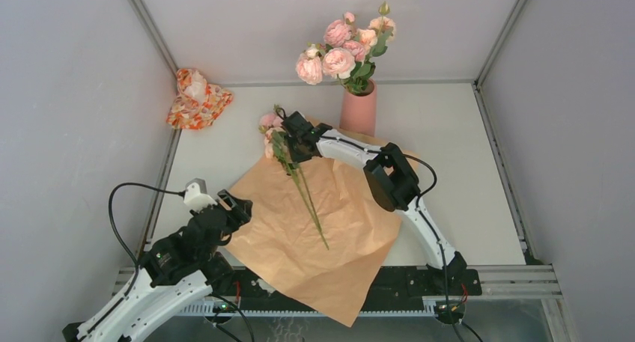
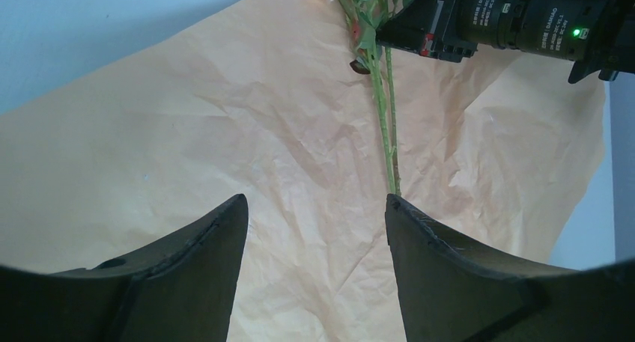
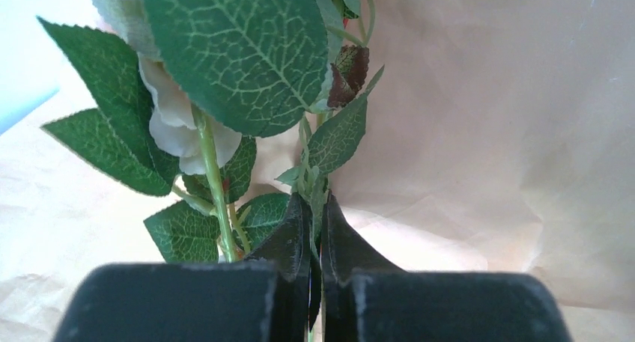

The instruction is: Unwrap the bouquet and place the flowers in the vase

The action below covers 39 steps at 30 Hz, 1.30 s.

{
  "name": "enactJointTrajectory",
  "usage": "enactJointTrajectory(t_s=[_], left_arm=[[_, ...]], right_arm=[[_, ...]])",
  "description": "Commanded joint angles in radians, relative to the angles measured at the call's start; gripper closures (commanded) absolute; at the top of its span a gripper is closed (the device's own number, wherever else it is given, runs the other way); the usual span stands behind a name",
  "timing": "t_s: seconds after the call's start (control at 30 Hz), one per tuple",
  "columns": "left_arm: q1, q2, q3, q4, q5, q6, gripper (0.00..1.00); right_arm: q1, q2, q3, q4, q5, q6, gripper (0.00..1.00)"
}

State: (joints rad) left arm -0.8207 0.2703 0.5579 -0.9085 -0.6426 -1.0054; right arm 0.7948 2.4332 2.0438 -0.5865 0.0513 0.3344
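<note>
The bouquet lies unwrapped: its tan-orange paper (image 1: 299, 245) is spread flat on the table. Two long-stemmed flowers (image 1: 303, 192) rest on the paper, pink heads (image 1: 268, 123) at its far corner. My right gripper (image 1: 292, 146) is shut on one thin green stem just below the leaves (image 3: 239, 50), the stem pinched between its fingertips (image 3: 315, 203). The salmon-pink vase (image 1: 358, 110) stands behind it and holds several pink blooms (image 1: 341, 54). My left gripper (image 1: 238, 207) hovers open over the paper's left side (image 2: 314, 201), with the stem ends (image 2: 391, 162) just beyond its right finger.
A small orange-and-white patterned bundle (image 1: 197, 99) lies at the back left against the wall. Grey walls close in the table on three sides. The paper's near corner (image 1: 344, 308) hangs over the front rail between the arm bases.
</note>
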Motion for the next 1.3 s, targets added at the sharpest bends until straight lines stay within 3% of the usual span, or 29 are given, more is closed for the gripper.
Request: enactJointTrajectory(t_s=[0.0, 0.43, 0.8, 0.93, 1.13, 1.27], left_arm=[[-0.003, -0.018, -0.006, -0.001, 0.003, -0.016, 0.28], [-0.003, -0.045, -0.015, -0.013, 0.005, -0.025, 0.28], [-0.004, -0.048, -0.02, -0.012, 0.004, -0.03, 0.28], [-0.003, -0.04, -0.025, -0.002, 0.008, -0.03, 0.28], [-0.004, -0.016, -0.028, 0.027, 0.019, -0.023, 0.28], [-0.003, 0.004, -0.022, 0.046, 0.023, -0.016, 0.29]], right_arm=[[0.031, -0.132, -0.055, 0.061, 0.06, -0.04, 1.0], [0.133, -0.506, -0.303, 0.15, 0.244, -0.133, 1.0], [0.224, -0.868, -0.47, 0.245, 0.25, -0.228, 1.0], [0.263, -1.039, -0.579, 0.339, 0.256, -0.295, 1.0], [0.298, -1.321, -0.765, 0.555, 0.445, -0.423, 1.0], [0.288, -1.472, -0.885, 0.79, 0.558, -0.552, 1.0]])
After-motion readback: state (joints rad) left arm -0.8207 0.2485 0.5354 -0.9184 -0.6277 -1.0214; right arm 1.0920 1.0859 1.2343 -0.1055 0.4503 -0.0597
